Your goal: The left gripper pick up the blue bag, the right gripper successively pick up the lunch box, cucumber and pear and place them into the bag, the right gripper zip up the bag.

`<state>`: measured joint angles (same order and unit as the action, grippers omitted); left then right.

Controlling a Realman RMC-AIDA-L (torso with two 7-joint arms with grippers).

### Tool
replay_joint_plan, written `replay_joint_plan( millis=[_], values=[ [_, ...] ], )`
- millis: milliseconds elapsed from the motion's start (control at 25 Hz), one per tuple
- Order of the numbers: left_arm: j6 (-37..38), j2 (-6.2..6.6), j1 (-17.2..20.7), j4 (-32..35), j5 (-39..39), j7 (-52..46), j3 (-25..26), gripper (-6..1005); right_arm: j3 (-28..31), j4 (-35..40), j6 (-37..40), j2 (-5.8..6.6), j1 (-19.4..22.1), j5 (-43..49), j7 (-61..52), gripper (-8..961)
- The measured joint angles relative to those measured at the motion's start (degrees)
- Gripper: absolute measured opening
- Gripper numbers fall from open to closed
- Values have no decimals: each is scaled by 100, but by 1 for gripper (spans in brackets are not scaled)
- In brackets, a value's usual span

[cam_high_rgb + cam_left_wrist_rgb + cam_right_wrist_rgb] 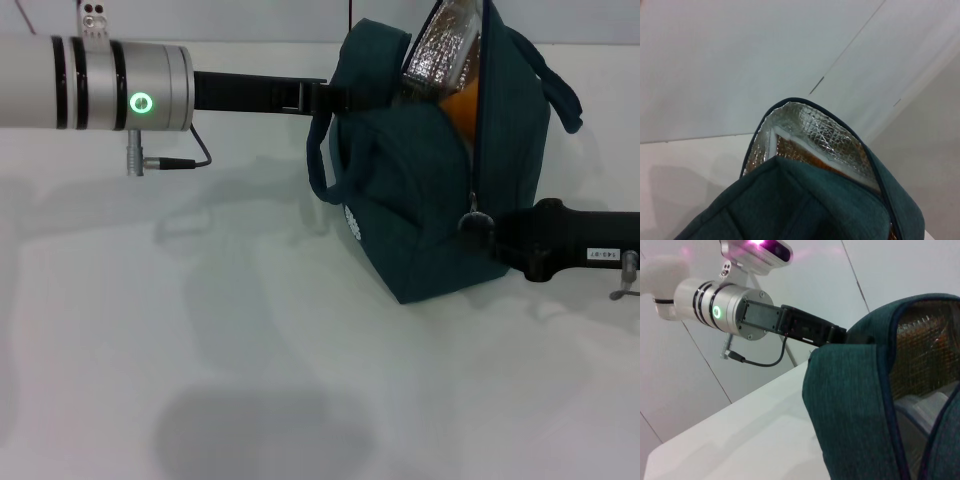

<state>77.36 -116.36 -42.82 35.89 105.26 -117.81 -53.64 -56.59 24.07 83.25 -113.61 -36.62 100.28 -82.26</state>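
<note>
The blue bag stands on the white table, right of centre. Its top is open and shows silver lining with something orange inside. My left gripper reaches in from the left and is shut on the bag's upper left edge; it also shows in the right wrist view. My right gripper comes in from the right, its tip closed at the zipper pull low on the bag's side seam. A pale box-like shape lies inside the bag. Cucumber and pear are hidden.
The white table spreads in front and to the left of the bag. A carrying handle hangs off the bag's left side and another off its right. A white wall stands behind.
</note>
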Motion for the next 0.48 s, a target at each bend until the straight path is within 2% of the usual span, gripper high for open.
replay_joint_plan(
  millis=[480],
  values=[
    [98,7,-22,-1,9,-21,3,81,31,660,86,43,385,0,-338,9]
  ],
)
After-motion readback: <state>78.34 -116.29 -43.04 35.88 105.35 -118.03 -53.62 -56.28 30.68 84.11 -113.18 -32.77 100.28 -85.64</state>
